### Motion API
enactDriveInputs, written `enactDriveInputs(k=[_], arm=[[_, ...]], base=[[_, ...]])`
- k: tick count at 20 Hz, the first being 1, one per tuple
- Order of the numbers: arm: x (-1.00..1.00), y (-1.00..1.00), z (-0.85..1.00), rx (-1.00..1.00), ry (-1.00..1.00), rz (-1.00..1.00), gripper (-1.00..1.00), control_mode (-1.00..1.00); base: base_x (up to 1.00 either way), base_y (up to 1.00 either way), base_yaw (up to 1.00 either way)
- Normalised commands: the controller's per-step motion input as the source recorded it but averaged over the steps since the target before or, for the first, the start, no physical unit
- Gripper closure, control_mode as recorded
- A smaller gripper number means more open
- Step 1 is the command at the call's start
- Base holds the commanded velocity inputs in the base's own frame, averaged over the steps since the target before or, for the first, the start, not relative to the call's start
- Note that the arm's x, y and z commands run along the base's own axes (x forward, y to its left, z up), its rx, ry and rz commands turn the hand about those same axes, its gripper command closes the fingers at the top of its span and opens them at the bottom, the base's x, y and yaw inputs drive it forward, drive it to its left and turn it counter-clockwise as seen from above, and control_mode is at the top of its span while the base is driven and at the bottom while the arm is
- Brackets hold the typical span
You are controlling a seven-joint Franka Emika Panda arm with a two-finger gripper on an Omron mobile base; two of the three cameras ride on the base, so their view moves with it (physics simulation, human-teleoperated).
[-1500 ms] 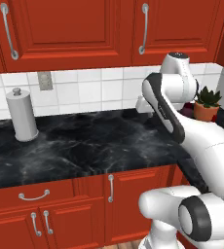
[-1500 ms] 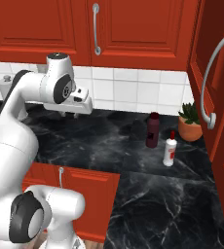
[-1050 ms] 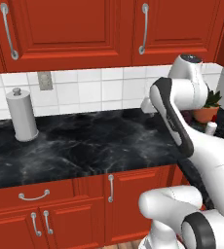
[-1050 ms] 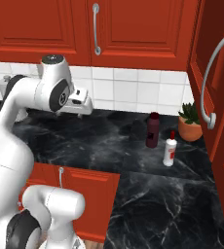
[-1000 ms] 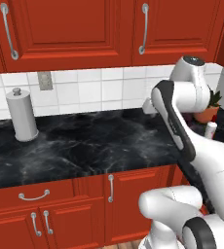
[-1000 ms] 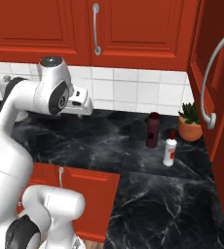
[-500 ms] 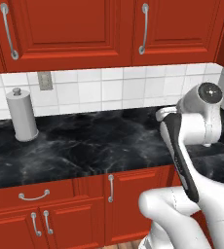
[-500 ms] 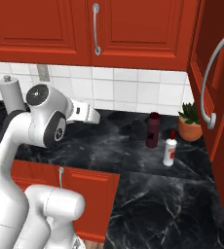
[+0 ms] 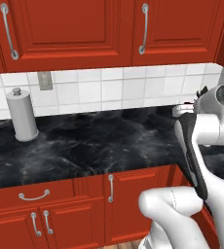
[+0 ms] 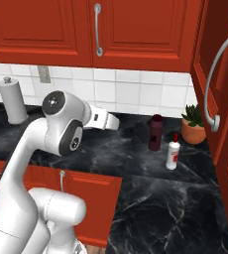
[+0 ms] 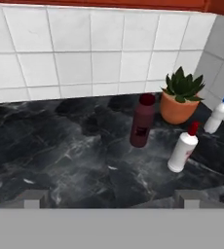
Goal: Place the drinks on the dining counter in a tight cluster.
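Note:
Three drinks stand on the black worktop (image 11: 60,146) against the white tiles. A dark maroon bottle (image 11: 143,121) (image 10: 155,133) is nearest the wall. A white red-capped bottle (image 11: 183,150) (image 10: 172,154) stands in front of it to the right. Farther right is a small pale blue-capped bottle (image 11: 216,115). My gripper (image 11: 111,202) (image 10: 123,124) is open and empty. It hovers over the worktop, well short of the maroon bottle, and points at it. The dining counter is out of view.
A potted plant (image 11: 179,97) (image 10: 194,126) sits in the corner just behind the bottles. A grey paper-towel roll (image 9: 22,116) (image 10: 12,101) stands far left on the worktop. Red cupboards (image 10: 136,30) hang above, and a tall red cabinet (image 10: 220,124) closes the right side.
The arm has swung down and to the right along the worktop, bringing the hand lower and closer to the bottles. The jaws stay open. The bottles have not moved.

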Motion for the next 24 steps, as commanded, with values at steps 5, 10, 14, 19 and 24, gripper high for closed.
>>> enactDriveInputs(k=[5, 10, 14, 19, 24], arm=[[0.00, -0.46, 0.25, 0.03, 0.00, -0.09, -1.00, -1.00], [0.02, -0.37, 0.11, 0.00, 0.05, -0.07, -1.00, -1.00], [0.10, -0.25, 0.01, 0.00, 0.13, -0.04, -1.00, -1.00], [0.09, -0.15, 0.00, 0.00, 0.14, 0.00, -1.00, -1.00], [0.14, -0.02, -0.15, 0.00, 0.02, 0.00, -1.00, -1.00]], base=[[0.00, 0.00, 0.00], [0.00, 0.00, 0.00], [0.00, 0.00, 0.00], [0.00, 0.00, 0.00], [0.00, 0.00, 0.00]])
